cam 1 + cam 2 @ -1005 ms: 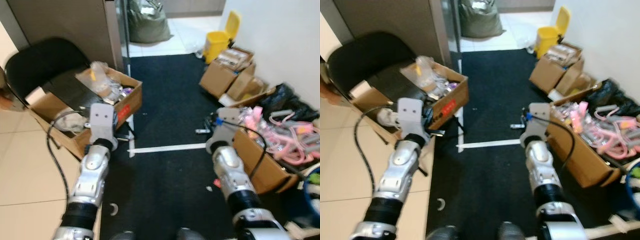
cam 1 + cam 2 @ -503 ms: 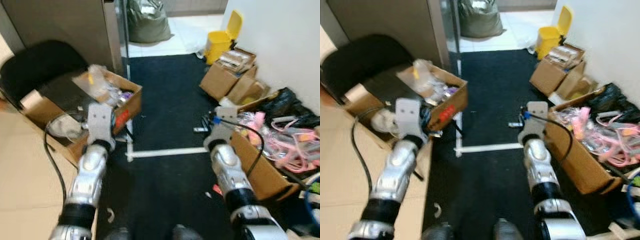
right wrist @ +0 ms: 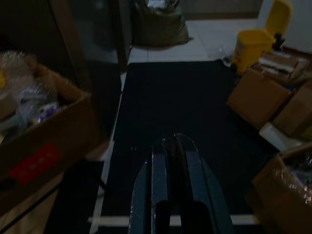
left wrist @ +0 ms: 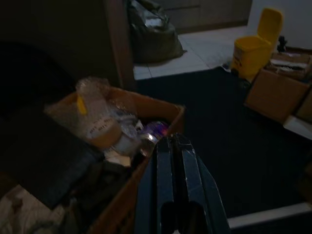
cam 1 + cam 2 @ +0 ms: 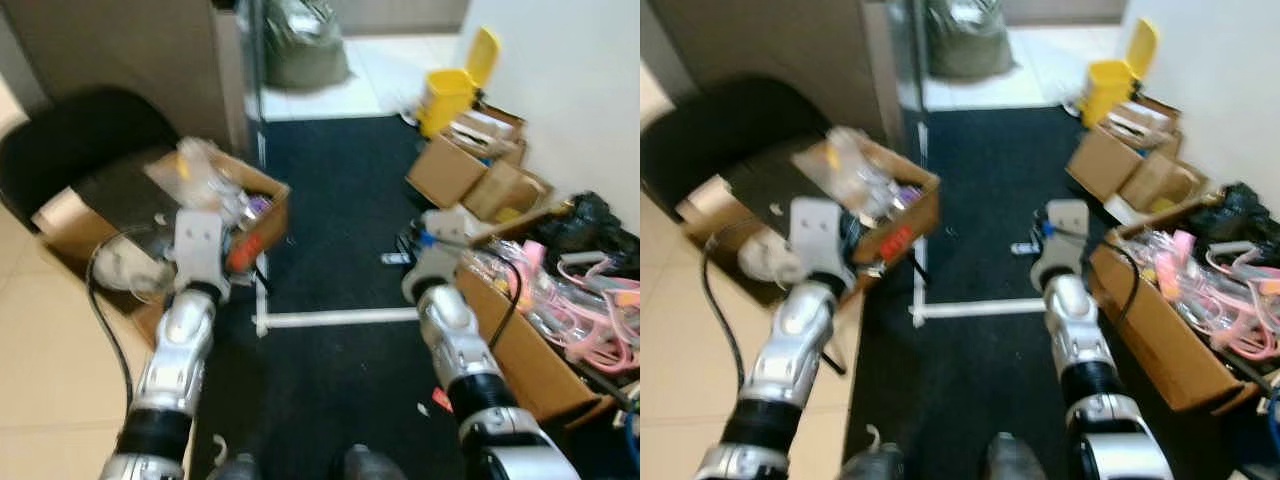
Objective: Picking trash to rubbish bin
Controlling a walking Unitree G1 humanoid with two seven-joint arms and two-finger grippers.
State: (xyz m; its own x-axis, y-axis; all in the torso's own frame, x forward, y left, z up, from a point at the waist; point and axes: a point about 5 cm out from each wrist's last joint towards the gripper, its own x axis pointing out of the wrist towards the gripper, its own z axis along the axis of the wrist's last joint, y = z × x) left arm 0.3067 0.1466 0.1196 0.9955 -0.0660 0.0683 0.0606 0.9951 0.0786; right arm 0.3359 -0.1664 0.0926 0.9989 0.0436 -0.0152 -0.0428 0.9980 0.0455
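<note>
A yellow rubbish bin [image 5: 447, 88] with its lid up stands at the far right, by the white wall, on the far end of the black carpet. An open cardboard box [image 5: 262, 205] at my left holds trash: a crumpled plastic bag [image 4: 95, 114], cans and wrappers. Small scraps lie on the carpet: a red one [image 5: 438, 405] and a white one [image 5: 218, 445]. My left gripper [image 4: 170, 139] hangs shut and empty just short of the box. My right gripper [image 3: 174, 141] is shut and empty over the carpet, pointing down the aisle towards the bin [image 3: 258, 41].
A black chair [image 5: 70, 140] stands behind the trash box. A grey-green sack [image 5: 305, 50] sits beyond the carpet. Cardboard boxes [image 5: 470, 170] and a box of pink hangers [image 5: 570, 300] line the right wall. White tape [image 5: 335, 318] crosses the carpet.
The whole view has swayed and shifted slightly, so the camera moved. Both arms keep the same forward pose with their fingers shut.
</note>
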